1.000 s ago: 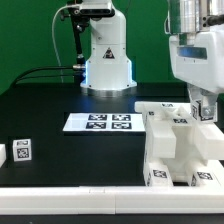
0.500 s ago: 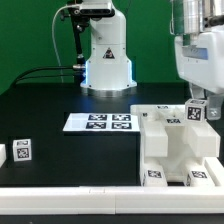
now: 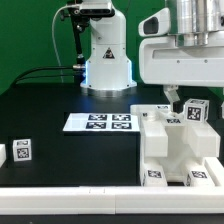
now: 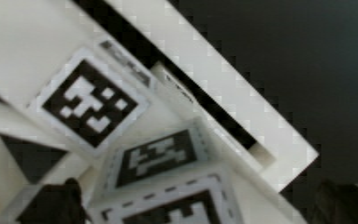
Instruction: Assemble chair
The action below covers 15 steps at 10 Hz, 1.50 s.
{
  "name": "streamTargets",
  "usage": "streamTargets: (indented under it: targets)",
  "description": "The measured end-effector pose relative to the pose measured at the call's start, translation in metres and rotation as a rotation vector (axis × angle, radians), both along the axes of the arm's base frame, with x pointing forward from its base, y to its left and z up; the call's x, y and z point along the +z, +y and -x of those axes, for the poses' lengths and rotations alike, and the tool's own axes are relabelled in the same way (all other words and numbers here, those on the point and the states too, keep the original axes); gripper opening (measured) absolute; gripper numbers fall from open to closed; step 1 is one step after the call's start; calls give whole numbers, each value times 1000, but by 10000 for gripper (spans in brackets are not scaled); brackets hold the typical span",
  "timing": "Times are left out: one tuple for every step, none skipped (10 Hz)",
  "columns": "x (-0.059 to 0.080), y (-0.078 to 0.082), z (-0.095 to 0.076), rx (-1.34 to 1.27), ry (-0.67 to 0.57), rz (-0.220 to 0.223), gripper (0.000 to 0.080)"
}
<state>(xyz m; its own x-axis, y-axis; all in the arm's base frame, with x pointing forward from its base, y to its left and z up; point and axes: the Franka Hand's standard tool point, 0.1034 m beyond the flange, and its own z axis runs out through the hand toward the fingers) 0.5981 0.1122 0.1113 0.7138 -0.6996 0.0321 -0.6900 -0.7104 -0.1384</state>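
Observation:
The chair (image 3: 178, 148), a white blocky assembly with black-and-white tags, stands at the front of the exterior view's right. A small tagged upright piece (image 3: 196, 110) sits at its far right corner. My gripper (image 3: 180, 99) hangs just above the chair's back edge, over that piece, touching nothing. In the wrist view, tagged white chair parts (image 4: 105, 100) fill the picture. My gripper (image 4: 197, 206) is open there, with one dark finger (image 4: 51, 200) at each side and the tagged surface below them. Nothing is held.
The marker board (image 3: 100, 122) lies flat on the black table, left of the chair. A small loose tagged white part (image 3: 21, 151) and another white bit (image 3: 2, 155) sit at the front left edge. The robot base (image 3: 105, 55) stands at the back.
The gripper has opened and let go of the tagged upright piece. The piece stays standing on the chair.

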Motion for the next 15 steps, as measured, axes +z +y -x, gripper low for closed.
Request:
streamTargets:
  targets:
    - [0, 0, 0, 88, -6, 12, 649]
    - [-1, -1, 1, 221, -6, 56, 649]
    - [-1, 0, 1, 199, -6, 52, 649]
    - [-1, 0, 1, 182, -5, 48, 649]
    - [-1, 0, 1, 168, -4, 45, 514]
    - [-1, 0, 1, 105, 0, 37, 331]
    - [-1, 0, 2, 40, 7, 29, 331]
    - [-1, 2, 1, -56, 24, 16, 274]
    - [0, 1, 2, -132, 35, 7, 274]
    - [0, 0, 0, -240, 38, -10, 274]
    - [-1, 0, 1, -387, 38, -34, 274]
    - [-1, 3, 2, -512, 33, -50, 274]
    - [-1, 4, 3, -662, 31, -71, 274]
    - [-2, 5, 4, -802, 22, -95, 274]
    - [-2, 4, 4, -898, 27, -114, 274]
